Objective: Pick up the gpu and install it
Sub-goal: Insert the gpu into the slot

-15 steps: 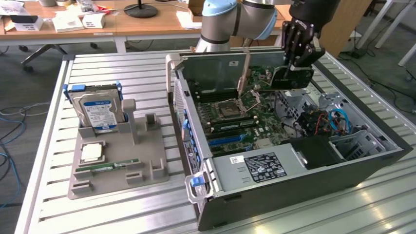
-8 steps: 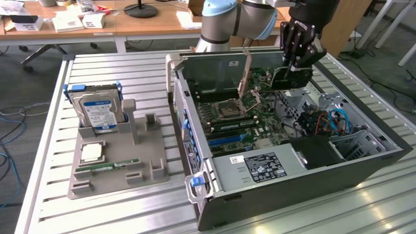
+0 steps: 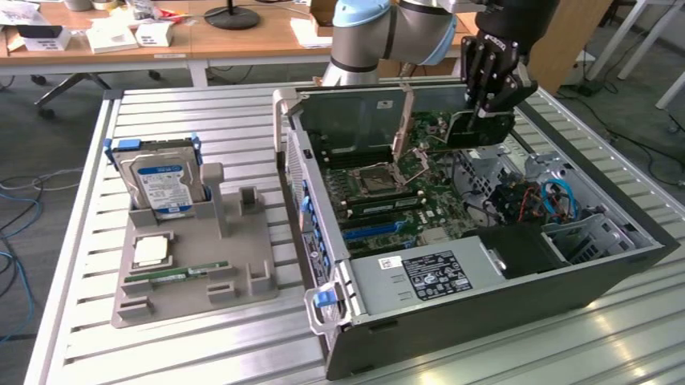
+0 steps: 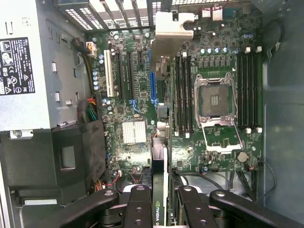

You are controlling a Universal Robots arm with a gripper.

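Nearest to me in the exterior view is the slatted silver metal surface [image 3: 160, 353] that carries everything. On it, toward the exterior view's left, sits a flat grey plastic holder tray [image 3: 230, 257]. A narrow green memory stick [image 3: 176, 275] lies along the tray's near part. Just behind it is a square silver processor chip [image 3: 150, 250]. At the tray's far end a silver hard drive with a blue-white label [image 3: 163, 186] stands upright in a blue-tabbed frame.

Toward the exterior view's right lies the open black computer case [image 3: 503, 309]. At its near end is the grey boxy power supply with a black label [image 3: 426, 273]. Further in, the green motherboard [image 3: 399, 188] lies flat with its open silver processor socket [image 3: 377, 183].

Over the far part of that board, the black multi-link hand [image 3: 487, 108] on the blue-jointed arm [image 3: 374, 28] points down. It is clamped narrow on a thin, flat black rectangular circuit card, the gpu [image 3: 474, 135], held on edge by its upper rim. In the wrist view I see the fingers [image 4: 137, 204] pressed to both faces of the card. The card runs edge-on, roughly in line with a long blue slot [image 4: 153, 85] below it. I cannot tell whether its lower edge touches the board.

Farthest back stand wooden desks [image 3: 246, 44] with loose papers.
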